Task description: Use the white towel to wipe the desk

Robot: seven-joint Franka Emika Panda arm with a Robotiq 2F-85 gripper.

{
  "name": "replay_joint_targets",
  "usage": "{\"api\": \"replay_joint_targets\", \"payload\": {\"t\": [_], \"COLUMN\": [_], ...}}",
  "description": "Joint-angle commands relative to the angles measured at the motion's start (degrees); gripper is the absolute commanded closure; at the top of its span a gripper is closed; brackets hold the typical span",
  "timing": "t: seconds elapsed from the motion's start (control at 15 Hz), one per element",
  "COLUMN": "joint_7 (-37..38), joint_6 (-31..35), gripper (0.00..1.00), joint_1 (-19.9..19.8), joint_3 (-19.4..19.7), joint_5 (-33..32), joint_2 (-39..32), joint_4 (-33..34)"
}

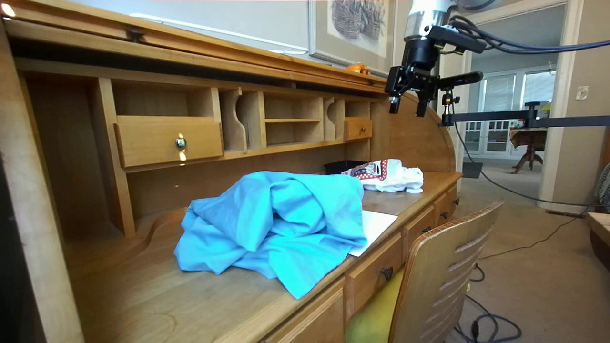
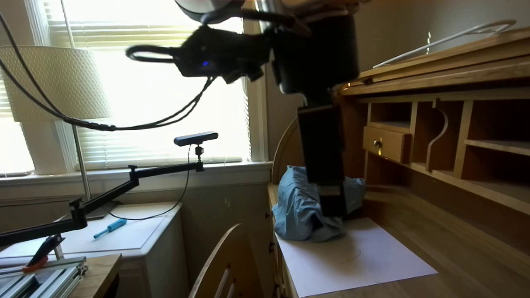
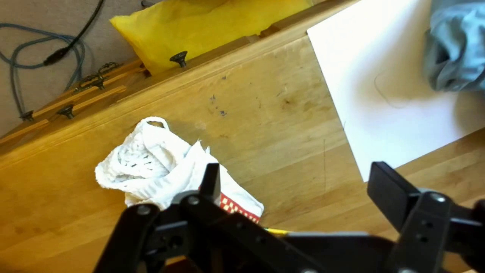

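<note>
The white towel (image 1: pixel 396 178) with a red printed pattern lies bunched on the far part of the wooden desk (image 1: pixel 119 300) in an exterior view. In the wrist view the towel (image 3: pixel 163 163) is at the left, partly hidden behind one finger, on the bare desktop (image 3: pixel 273 113). My gripper (image 1: pixel 408 108) is high above the desk, apart from the towel. In the wrist view its fingers (image 3: pixel 295 176) are wide apart with nothing between them. In an exterior view the gripper (image 2: pixel 332 203) is seen from the side and the towel is not visible.
A crumpled blue cloth (image 1: pixel 281 224) and a white paper sheet (image 2: pixel 356 260) lie on the desk. Cubbies and small drawers (image 1: pixel 171 143) line the desk's back. A wooden chair (image 1: pixel 448 271) stands at the front edge. A yellow cushion (image 3: pixel 212 30) shows below that edge.
</note>
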State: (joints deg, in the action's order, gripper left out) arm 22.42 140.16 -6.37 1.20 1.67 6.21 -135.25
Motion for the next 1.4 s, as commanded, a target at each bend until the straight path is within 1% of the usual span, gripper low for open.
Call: {"api": "replay_joint_targets", "payload": {"t": [0.0,0.07,0.27,0.47,0.6,0.67,0.73,1.0,1.13,1.33], "joint_7": [6.4,7.5,10.4,10.3,8.4,8.7,7.4,7.4,5.9,3.8], "joint_6": [3.1,4.9,6.9,6.1,5.2,4.1,5.7,5.5,8.7,10.1], "gripper": [0.00,0.00,0.00,0.00,0.00,0.00,0.00,0.00,0.00,0.00], "joint_1": [-1.0,-0.9,-0.3,0.2,0.3,0.8,0.6,1.0,0.8,0.4], "joint_3": [1.5,2.3,5.2,7.6,8.6,9.2,8.9,9.5,9.5,9.8], "joint_5": [-2.7,-3.3,-4.9,-4.4,-3.6,-4.4,-2.2,-2.2,-2.6,-2.5], "joint_2": [-9.0,-10.8,-15.8,-20.2,-22.7,-23.4,-20.8,-23.1,-25.0,-28.0], "joint_4": [6.5,7.5,10.9,14.5,16.6,17.2,14.2,16.1,16.8,17.6]}}
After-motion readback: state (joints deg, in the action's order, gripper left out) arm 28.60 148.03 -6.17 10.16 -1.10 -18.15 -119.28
